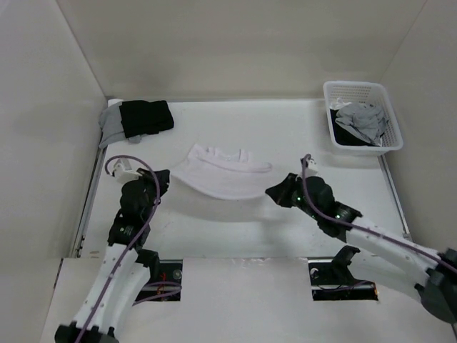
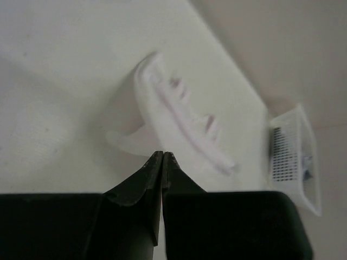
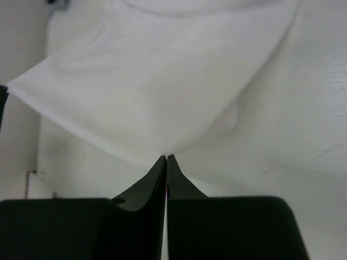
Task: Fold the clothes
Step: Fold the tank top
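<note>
Between the left gripper (image 2: 162,154) and right gripper (image 3: 166,158), both clamped on its corners, the white garment (image 1: 223,179) may slip if stretched.

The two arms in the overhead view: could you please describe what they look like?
The left arm and right arm each have white lower links and black upper joints, with a purple cable running along them. Small green lights glow on the right arm. The left claw and right claw are black, with two fingers tapering to thin tips.

White table (image 1: 285,136), basket (image 1: 368,148), garment stack (image 1: 143,118)
</note>
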Available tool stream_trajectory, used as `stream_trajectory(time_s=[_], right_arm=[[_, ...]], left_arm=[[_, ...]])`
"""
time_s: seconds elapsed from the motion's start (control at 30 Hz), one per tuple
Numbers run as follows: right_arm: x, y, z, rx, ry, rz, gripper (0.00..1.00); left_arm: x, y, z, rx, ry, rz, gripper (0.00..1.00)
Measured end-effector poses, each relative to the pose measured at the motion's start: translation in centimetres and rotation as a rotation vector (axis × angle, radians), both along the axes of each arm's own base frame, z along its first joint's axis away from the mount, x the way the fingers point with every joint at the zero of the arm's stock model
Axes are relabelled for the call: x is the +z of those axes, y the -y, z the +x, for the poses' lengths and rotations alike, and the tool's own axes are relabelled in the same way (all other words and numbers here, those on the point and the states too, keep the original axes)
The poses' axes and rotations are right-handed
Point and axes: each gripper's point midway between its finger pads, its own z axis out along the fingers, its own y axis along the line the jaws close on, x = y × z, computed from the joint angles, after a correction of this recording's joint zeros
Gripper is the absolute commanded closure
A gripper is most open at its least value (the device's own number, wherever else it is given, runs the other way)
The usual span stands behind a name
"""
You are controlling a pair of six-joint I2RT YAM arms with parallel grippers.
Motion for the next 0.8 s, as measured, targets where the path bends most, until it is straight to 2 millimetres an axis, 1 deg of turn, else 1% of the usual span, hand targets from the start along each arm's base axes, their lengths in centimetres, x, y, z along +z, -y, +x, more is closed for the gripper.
stream_trajectory(time_s=[0.1, 0.23, 0.33, 0.4, 0.43, 0.5, 0.53, 0.57, 0.6, 0.63, 0.67, 0.73, 0.8], right_arm=[[5.6, 0.4, -3.3, 0.043, 0.109, 0.084, 0.97], [12.3, 1.6, -8.4, 0.114, 0.2, 0.174, 0.98], [17.0, 2.8, -11.7, 0.163, 0.24, 0.247, 0.99], [19.8, 3.5, -13.7, 0.208, 0.253, 0.297, 0.99], [21.0, 3.8, -14.5, 0.229, 0.256, 0.32, 0.99], [22.7, 4.2, -15.5, 0.252, 0.259, 0.347, 0.98], [23.2, 4.3, -15.7, 0.253, 0.259, 0.353, 0.97], [23.2, 4.3, -15.7, 0.249, 0.258, 0.346, 0.97], [22.9, 4.2, -15.5, 0.238, 0.258, 0.327, 0.97], [22.4, 4.0, -15.3, 0.226, 0.255, 0.298, 0.97], [21.7, 3.8, -14.8, 0.205, 0.253, 0.264, 0.97], [19.6, 3.5, -13.1, 0.138, 0.245, 0.185, 0.97], [16.7, 3.9, -10.5, 0.049, 0.227, 0.094, 0.98]], left_arm=[[6.2, -0.4, -2.0, 0.002, 0.136, -0.009, 1.0], [14.1, -1.3, -6.0, 0.006, 0.288, -0.01, 1.0], [19.2, -1.8, -9.1, 0.001, 0.384, -0.014, 1.0], [22.0, -2.1, -11.0, -0.004, 0.436, -0.017, 1.0], [23.0, -2.3, -11.7, -0.006, 0.457, -0.018, 1.0], [24.5, -2.5, -12.8, -0.007, 0.489, -0.016, 1.0], [24.8, -2.6, -13.1, -0.007, 0.497, -0.017, 1.0], [24.6, -2.6, -13.1, -0.007, 0.495, -0.016, 1.0], [24.2, -2.5, -12.8, -0.009, 0.482, -0.014, 1.0], [23.3, -2.3, -12.3, -0.012, 0.461, -0.011, 1.0], [21.8, -2.1, -11.6, -0.017, 0.427, -0.007, 1.0], [18.1, -1.5, -9.8, -0.026, 0.334, 0.005, 1.0], [13.4, -1.0, -7.7, -0.032, 0.214, 0.023, 1.0]])
